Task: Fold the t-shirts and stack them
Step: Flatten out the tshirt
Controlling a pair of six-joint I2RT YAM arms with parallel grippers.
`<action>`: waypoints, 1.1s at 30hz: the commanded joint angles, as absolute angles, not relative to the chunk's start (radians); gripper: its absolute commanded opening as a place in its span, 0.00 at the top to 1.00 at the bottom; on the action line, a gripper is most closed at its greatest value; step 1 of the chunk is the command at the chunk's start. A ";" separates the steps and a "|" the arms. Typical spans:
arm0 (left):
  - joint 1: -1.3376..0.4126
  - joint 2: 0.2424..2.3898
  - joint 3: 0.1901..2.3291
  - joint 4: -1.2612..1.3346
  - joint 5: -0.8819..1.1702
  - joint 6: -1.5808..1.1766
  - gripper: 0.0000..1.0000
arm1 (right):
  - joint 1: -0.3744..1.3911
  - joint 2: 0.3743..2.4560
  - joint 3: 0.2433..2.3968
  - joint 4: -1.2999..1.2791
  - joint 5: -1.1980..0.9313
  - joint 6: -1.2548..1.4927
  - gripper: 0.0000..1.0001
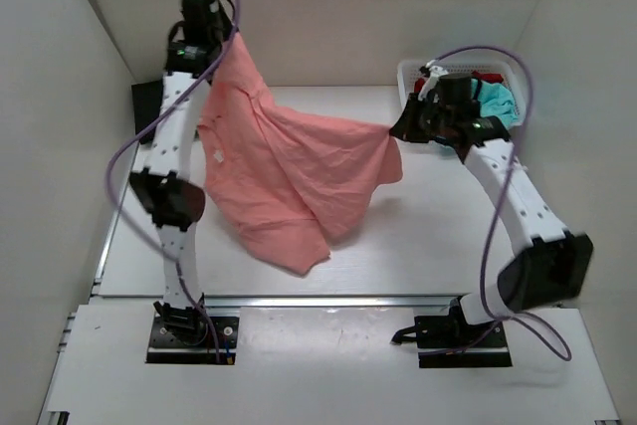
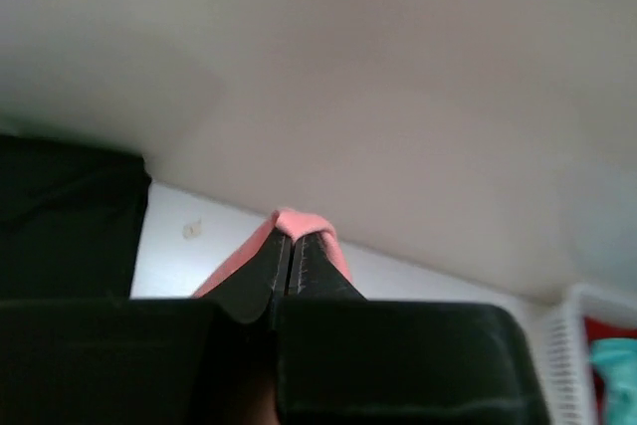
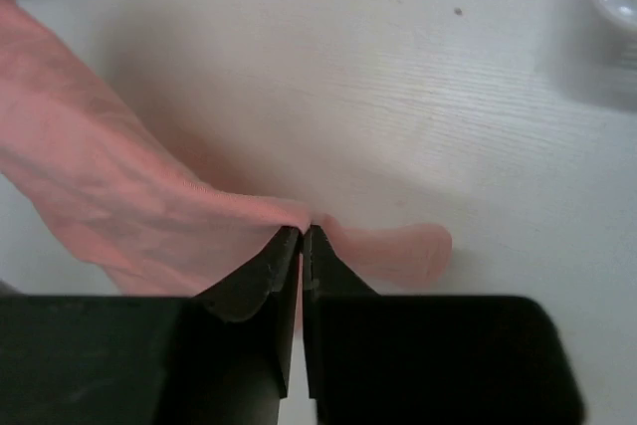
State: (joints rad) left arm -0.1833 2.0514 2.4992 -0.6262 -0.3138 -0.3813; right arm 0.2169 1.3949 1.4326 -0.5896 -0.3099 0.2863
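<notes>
Well, wrinkled salmon-pink t-shirt [image 1: 289, 171] stretched btwn L pincer [image 2: 289, 238] & R pincer [image 3: 302, 231], both clamped tight on its edges.

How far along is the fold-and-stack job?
Early. Possibly done: a black cloth lies flat at the far left; I cannot tell whether it is folded. In hand: the salmon-pink shirt hangs unfolded between the raised left hand and the lower right hand, both shut on its edges. Left: the teal shirt and red shirt sit in the white basket.
</notes>
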 commanded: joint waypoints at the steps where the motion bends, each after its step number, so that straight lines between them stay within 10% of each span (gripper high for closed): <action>1: -0.137 2.206 2.579 -0.577 -0.270 -0.408 0.97 | 0.213 1.512 1.477 -0.468 -0.167 0.340 0.96; 4: -0.126 2.166 2.442 -0.572 -0.183 -0.434 0.61 | 0.169 1.600 1.524 -0.454 -0.127 0.368 0.80; 8: -0.138 1.989 2.165 -0.589 -0.147 -0.388 0.48 | 0.198 1.603 1.510 -0.434 -0.121 0.273 0.71; 15: -0.198 1.519 1.503 -0.621 -0.092 -0.454 0.48 | 0.307 1.519 1.260 -0.351 -0.351 0.118 0.81; 23: -0.305 1.106 0.835 -0.620 -0.005 -0.586 0.45 | 0.535 1.511 1.048 -0.267 -0.417 0.084 0.54; 33: -0.408 1.129 0.617 -0.499 0.038 -0.710 0.40 | 0.680 1.655 1.023 -0.221 -0.275 0.107 0.49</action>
State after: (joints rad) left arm -0.3859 1.0996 0.6102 -0.5961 0.0216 -0.6685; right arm 0.6769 1.6238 1.0233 -0.2745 -0.3679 0.1043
